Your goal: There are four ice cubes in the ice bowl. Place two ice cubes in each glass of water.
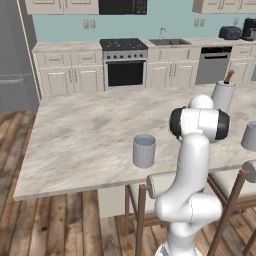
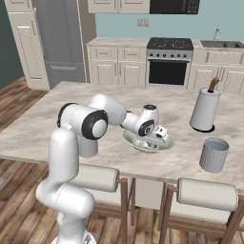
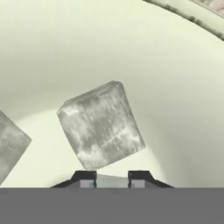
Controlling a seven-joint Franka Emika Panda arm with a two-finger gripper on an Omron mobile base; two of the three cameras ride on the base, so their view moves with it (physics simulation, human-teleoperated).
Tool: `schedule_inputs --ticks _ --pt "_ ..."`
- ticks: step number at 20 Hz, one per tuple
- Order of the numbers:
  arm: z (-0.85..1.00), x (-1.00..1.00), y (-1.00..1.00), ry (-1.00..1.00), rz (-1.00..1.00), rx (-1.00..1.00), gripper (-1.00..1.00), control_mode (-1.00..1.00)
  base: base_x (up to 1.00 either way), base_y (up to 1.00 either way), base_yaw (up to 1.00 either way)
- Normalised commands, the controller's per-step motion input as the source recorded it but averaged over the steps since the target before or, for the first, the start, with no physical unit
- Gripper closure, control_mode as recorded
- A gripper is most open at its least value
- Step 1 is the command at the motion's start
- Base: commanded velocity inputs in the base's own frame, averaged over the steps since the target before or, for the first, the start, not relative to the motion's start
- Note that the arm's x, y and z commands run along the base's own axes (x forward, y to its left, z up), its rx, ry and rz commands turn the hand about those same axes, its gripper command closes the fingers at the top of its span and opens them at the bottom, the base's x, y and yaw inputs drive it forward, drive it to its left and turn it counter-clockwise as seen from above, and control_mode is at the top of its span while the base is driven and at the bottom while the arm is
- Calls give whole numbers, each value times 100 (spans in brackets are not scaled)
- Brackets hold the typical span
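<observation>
Ice cube (image 3: pixel 100 125) perhaps beside end effector (image 3: pixel 112 180)

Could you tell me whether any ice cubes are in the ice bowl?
Yes. The hand view shows one ice cube lying inside the ice bowl, another at the left edge.

In the hand view a second ice cube (image 3: pixel 11 146) is cut off at the left edge; in the left base view, the arm hides the ice bowl.
</observation>
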Motion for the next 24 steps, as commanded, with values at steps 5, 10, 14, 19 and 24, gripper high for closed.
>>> schedule_inputs --ticks 5,10,14,19,24 --pt "0 -22 1 -2 -13 16 100 -100 0 0 0" --pt "10 -37 9 0 -19 17 100 -100 0 0 0" --pt "31 -24 19 0 -20 12 100 -100 0 0 0" --pt "37 -7 32 -5 -18 6 100 -100 0 0 0" --pt "49 -12 36 -8 -17 4 100 -100 0 0 0"
